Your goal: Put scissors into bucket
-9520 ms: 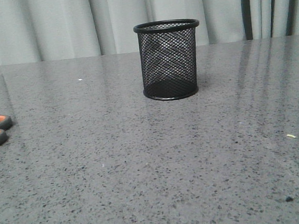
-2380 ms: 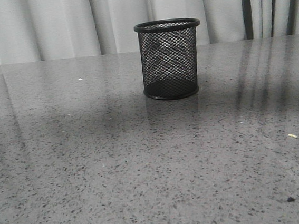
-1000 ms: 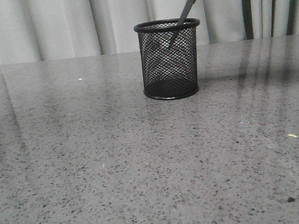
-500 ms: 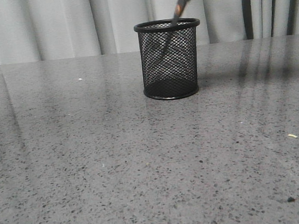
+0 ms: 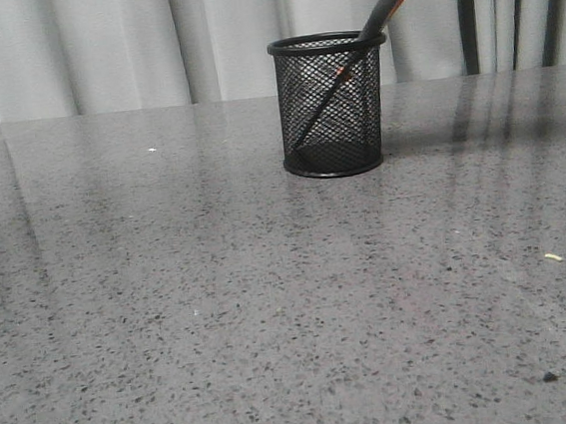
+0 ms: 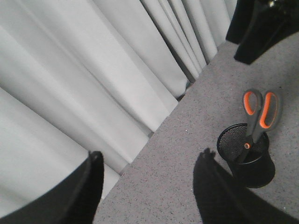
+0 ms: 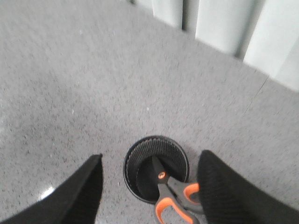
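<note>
Left gripper (image 6: pixel 148 186): fingers apart, holding nothing, well apart from bucket (image 5: pixel 332 104). Scissors (image 5: pixel 335 74) inside bucket, blades down, long axis tilted, handles up past right rim. Right gripper (image 7: pixel 148 186): spread wide, empty, directly above bucket; nearer arm. Judged: placement complete, retraction pending.

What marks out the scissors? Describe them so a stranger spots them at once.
On the grey speckled table, before the pale curtains, stands a black mesh bucket. The scissors lean inside it, blades down, handles over the rim. Orange-lined handle loops are the scene's only bright colour.
</note>
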Controlling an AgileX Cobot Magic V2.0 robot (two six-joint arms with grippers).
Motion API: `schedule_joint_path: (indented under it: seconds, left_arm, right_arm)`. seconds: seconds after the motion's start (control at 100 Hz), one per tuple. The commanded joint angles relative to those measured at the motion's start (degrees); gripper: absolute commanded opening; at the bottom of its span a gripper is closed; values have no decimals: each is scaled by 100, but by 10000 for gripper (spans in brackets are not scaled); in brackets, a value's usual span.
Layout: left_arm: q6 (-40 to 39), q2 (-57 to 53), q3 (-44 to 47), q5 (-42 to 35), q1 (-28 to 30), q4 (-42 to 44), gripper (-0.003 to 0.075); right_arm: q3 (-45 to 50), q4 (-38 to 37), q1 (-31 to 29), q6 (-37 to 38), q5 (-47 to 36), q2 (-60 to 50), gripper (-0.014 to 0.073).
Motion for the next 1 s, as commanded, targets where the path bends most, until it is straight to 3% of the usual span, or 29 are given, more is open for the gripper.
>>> schedule_joint_path:
  seconds: [0.0,0.11,0.17,0.23,0.34,0.47,0.58,0.81,0.99]
  left_arm:
    - [-59,-113,-173,-307,13,-147,386]
    - [-59,-113,-173,-274,13,-77,375]
    - [-59,-113,-173,-271,13,-77,322]
    - [-69,-113,-173,-246,13,-77,238]
    - [-265,-113,-148,-99,13,-54,-23]
    - [-938,-191,162,-225,39,164,-20]
    - [-1109,-493,828,-850,86,178,-20]
    - [-1062,-1904,3343,-3181,98,-223,-20]
    - [-1062,-3434,5590,-4541,87,-521,-20]
  right_arm:
    - [-358,70,-57,45,-272,-406,286]
    - [-359,81,-57,55,-296,-619,70]
    - [-310,94,-57,55,-311,-769,-66]
    - [-177,243,-57,55,-468,-940,-55]
    - [429,358,-57,55,-1119,-1438,-52]
    - [1736,277,-57,55,-2300,-2256,-52]
    - [3091,141,-57,55,-3476,-3023,-52]
    - [6175,141,-57,55,-6054,-4726,-52]
    - [7999,141,-57,55,-6769,-5891,-56]
